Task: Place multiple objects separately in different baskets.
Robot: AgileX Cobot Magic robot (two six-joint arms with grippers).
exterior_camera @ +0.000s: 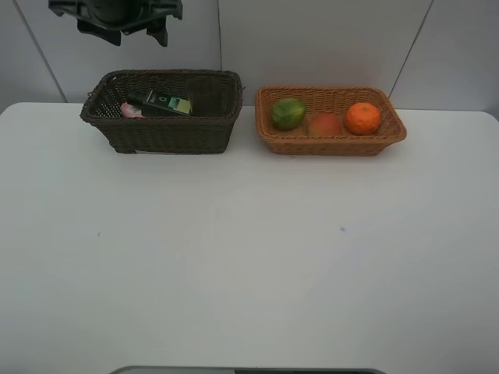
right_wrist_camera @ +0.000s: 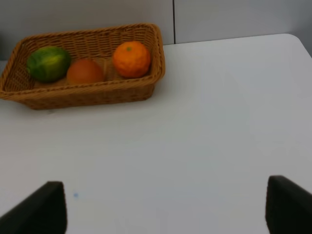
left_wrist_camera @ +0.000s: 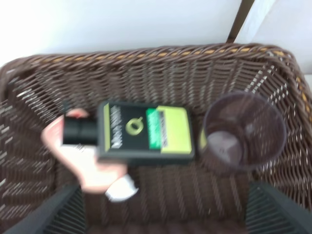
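Your purple cup stands upright in the dark basket beside the pump bottle (thin, light, likely slick); take it by the rim if you must. Left pincer hangs spread and empty above it; right pincer is apart too, over bare tabletop.

Lab-like setup: bare white table, panelled wall

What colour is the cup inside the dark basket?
Translucent purple cup; the left wrist view shows it best.
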